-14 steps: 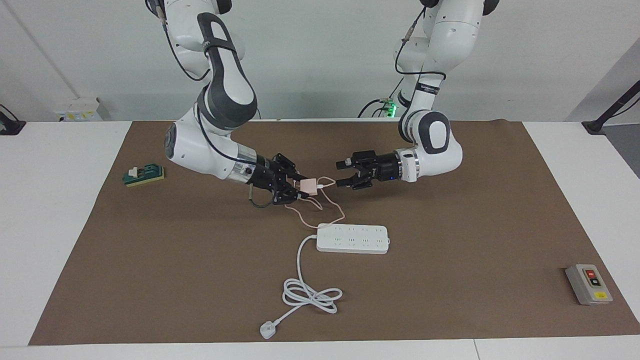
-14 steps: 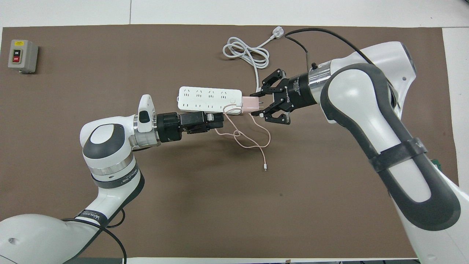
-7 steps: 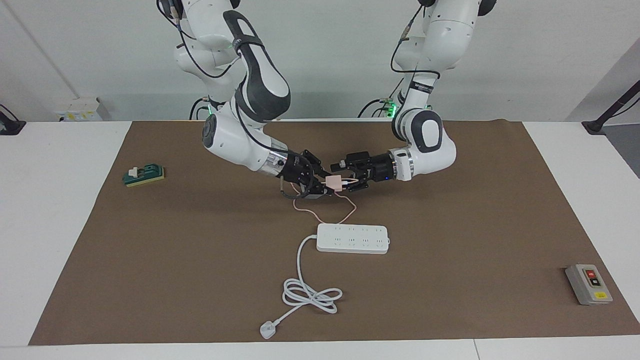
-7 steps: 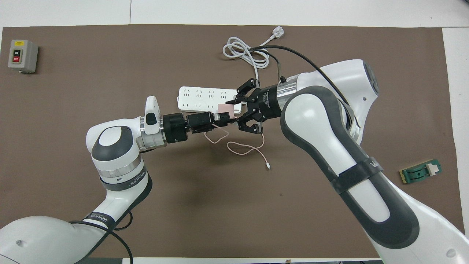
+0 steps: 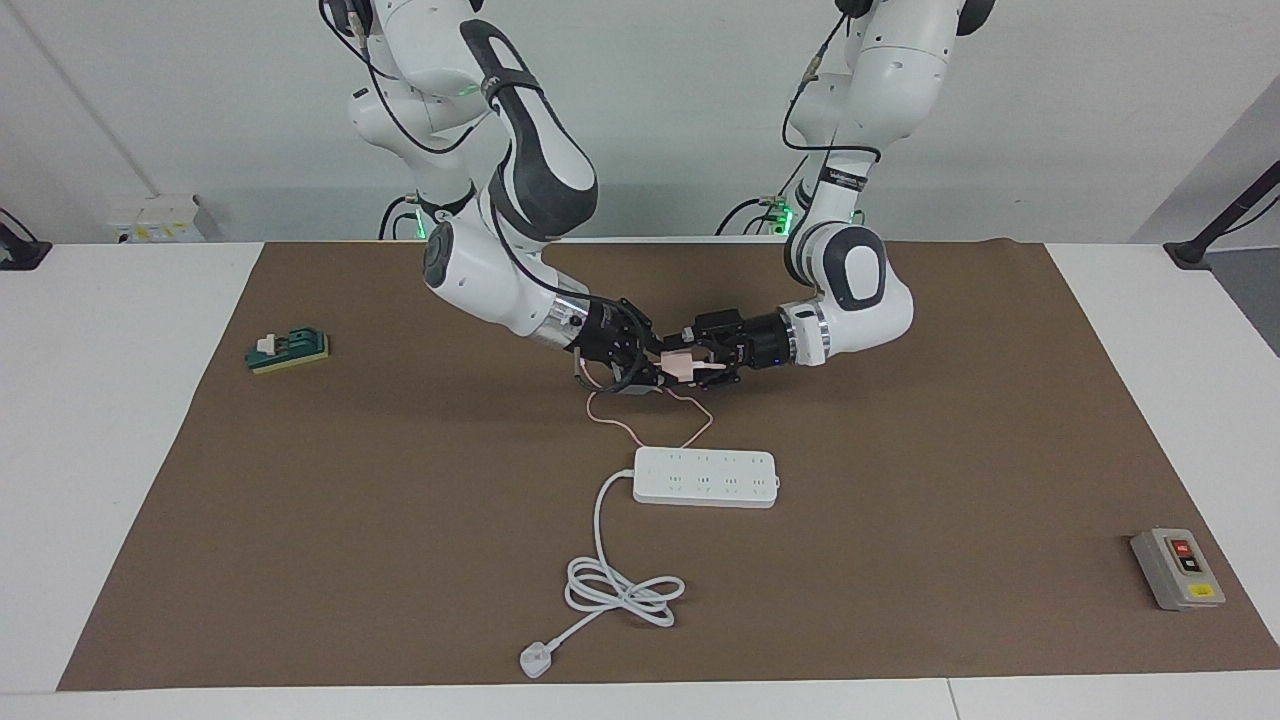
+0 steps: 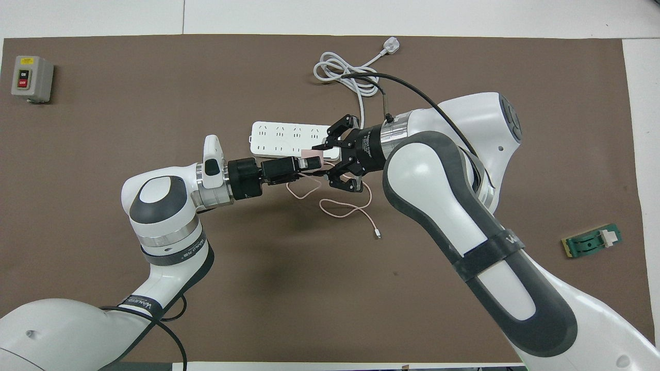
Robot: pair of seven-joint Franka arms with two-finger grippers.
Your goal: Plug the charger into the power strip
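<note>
Clearly the step in hand is a handover in mid-air. The right claw is clamped on the pink charger, holding it raised over the brown mat, over a spot between the robots and the power strip. The left claw has its fingers apart on either side of the charger's free end, not yet closed on it. The charger's thin pink cable hangs down and loops on the mat, its loose tip lying nearer the robots than the strip. The power strip lies flat near the middle of the table, sockets up, its white cord coiled toward the table's edge away from the robots. Next, I judge, the left claw must close firmly on the charger's body before the right lets go, leaving the prongs clear to point down at a socket.
</note>
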